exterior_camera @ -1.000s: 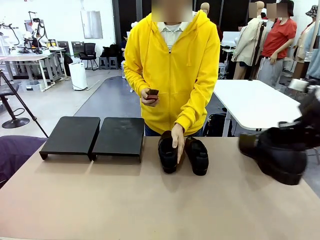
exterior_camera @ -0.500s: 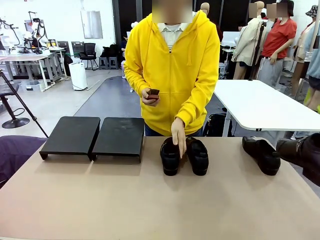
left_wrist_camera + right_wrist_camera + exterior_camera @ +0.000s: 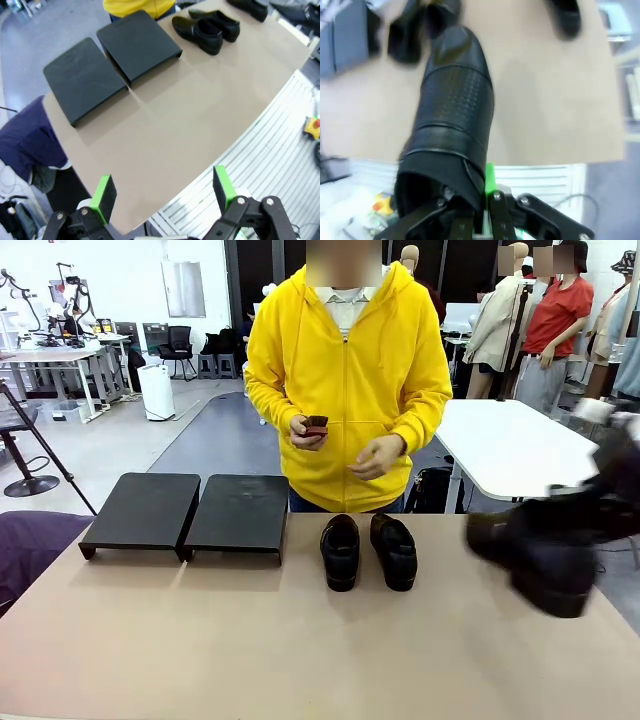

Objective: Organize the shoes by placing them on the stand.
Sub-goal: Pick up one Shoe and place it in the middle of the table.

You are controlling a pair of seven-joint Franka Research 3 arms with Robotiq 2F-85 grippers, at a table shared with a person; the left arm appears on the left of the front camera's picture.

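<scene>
**Q:** Fig. 1. How far along is the task?

**A:** At its outset, by the look of it. The stand point(image 3: 185, 510), two black sloped panels adjoining at the far left of the table point(image 3: 300, 660), bears no shoe. All four loafers are off it. A pair of loafers point(image 3: 340, 550) sits side by side at the far middle, near the stand's right edge. A fourth loafer point(image 3: 562, 15) lies on the table toward the right. A held loafer point(image 3: 530, 560) hangs above the table's right side. Four placements are judged to remain.

**Q:** How do the grippers stand?

**A:** The right gripper point(image 3: 482, 187) is clamped on the held loafer's heel collar, with one green pad outside and the other finger inside the opening. The left gripper point(image 3: 162, 177) hangs over the near left part of the table, its jaws wide and nothing between them. The person point(image 3: 345, 390) stands at the far side, both hands at the chest and clear of the shoes.

**Q:** Which way do the shoes point?

**A:** The pair's long axes are parallel and run near to far; the rounded toes appear to face the far edge. The held loafer's long axis runs straight out from the right gripper, toe leading. In the front view it is blurred, with the toe end toward the left, roughly toward the table's middle, and the heel end at the right. The fourth loafer is too cropped to tell.
</scene>
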